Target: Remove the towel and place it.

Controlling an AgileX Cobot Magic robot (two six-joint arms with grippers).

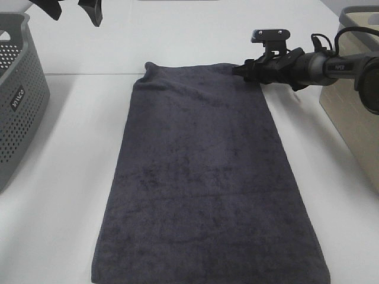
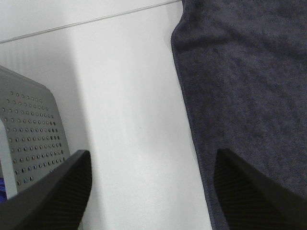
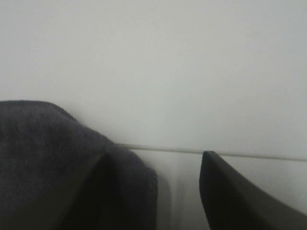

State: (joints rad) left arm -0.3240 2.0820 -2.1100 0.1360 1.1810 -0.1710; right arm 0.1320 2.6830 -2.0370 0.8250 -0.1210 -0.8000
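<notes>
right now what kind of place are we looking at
Probably a robot test bench for laundry handling, not a home: a bare white table, a dark grey towel spread flat on it, a grey perforated basket at the left edge, and a beige bin at the right.

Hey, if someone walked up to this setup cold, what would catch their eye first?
The big dark towel spread flat down the middle of the white table. Next, the right gripper, low at the towel's far right corner, jaws open. A grey perforated basket stands at the left edge.
</notes>
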